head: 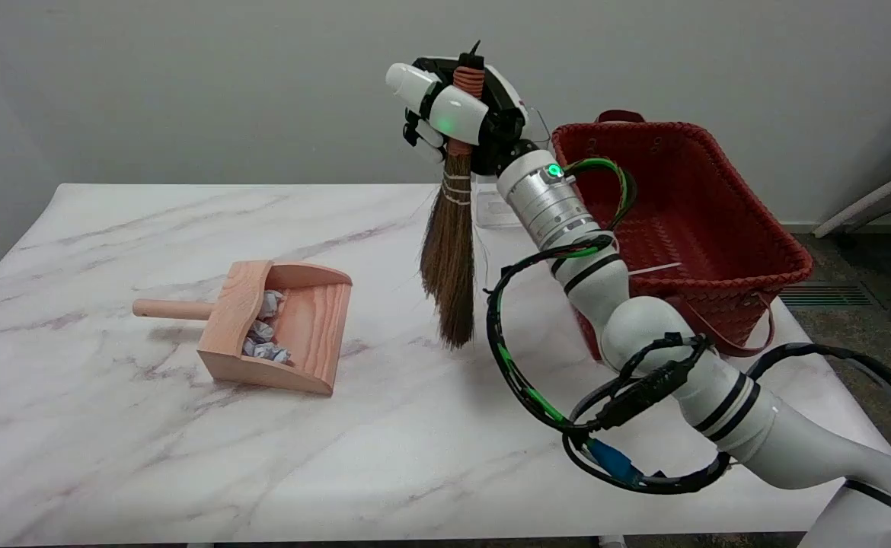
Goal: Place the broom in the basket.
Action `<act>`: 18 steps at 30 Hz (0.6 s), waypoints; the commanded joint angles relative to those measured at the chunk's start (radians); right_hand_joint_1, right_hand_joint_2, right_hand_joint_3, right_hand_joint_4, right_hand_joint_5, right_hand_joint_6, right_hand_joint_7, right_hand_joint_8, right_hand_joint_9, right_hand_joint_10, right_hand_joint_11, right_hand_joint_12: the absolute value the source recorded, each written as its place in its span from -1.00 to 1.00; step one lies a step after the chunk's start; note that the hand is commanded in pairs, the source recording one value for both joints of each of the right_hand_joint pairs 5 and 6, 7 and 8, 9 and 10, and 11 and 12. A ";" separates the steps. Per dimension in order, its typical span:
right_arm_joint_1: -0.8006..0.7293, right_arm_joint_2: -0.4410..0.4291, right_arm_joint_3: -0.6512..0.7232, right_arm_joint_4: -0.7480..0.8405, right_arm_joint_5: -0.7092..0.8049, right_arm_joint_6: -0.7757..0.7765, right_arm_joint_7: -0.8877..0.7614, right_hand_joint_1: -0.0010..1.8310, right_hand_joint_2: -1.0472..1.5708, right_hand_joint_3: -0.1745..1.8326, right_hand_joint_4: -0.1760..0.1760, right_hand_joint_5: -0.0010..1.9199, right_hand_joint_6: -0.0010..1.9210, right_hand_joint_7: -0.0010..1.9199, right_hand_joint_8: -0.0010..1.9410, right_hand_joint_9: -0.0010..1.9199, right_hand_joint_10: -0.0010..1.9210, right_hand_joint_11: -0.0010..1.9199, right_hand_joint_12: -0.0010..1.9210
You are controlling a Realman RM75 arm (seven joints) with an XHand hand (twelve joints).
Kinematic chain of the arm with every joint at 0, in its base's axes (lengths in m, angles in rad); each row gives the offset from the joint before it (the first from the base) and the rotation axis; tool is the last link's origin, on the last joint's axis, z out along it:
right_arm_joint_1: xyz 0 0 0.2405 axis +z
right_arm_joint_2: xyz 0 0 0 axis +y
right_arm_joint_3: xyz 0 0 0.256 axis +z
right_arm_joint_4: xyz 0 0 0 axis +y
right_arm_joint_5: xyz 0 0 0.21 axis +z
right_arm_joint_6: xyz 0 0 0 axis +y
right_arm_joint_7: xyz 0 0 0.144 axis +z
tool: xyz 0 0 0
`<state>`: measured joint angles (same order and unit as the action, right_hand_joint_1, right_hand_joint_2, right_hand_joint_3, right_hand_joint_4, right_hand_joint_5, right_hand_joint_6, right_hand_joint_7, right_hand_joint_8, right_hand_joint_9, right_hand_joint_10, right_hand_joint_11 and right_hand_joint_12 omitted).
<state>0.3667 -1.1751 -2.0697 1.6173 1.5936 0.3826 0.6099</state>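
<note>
My right hand (457,110) is raised above the middle of the table and grips the handle of a small brown broom (449,259). The broom hangs upright, orange-wrapped handle at the top, bristles pointing down with their tips close over the marble. A red woven basket (720,164) stands at the table's right side, to the right of my hand and forearm. The broom is left of the basket, outside it. My fingers wrap the handle and hide most of it.
A wooden dustpan (304,327) holding crumpled paper balls (263,335) lies left of centre, handle pointing left. A clear plastic item (495,209) sits behind the broom. My forearm (567,228) crosses in front of the basket's left wall. The marble table (110,426) ends just right of the basket.
</note>
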 commanded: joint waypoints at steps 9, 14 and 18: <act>0.007 -0.061 0.008 -0.071 -0.019 0.001 0.001 0.28 1.00 -0.47 0.00 1.00 1.00 1.00 0.98 0.99 0.99 0.92 0.92; 0.034 -0.053 0.061 -0.012 0.071 0.000 0.019 0.29 1.00 -0.46 0.00 1.00 1.00 1.00 0.98 1.00 0.99 0.92 0.92; 0.044 -0.040 0.140 0.063 0.089 -0.010 -0.013 0.29 1.00 -0.44 0.00 1.00 1.00 1.00 0.98 1.00 1.00 0.92 0.92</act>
<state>0.3687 -1.2071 -2.0628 1.5801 1.5948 0.3879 0.6111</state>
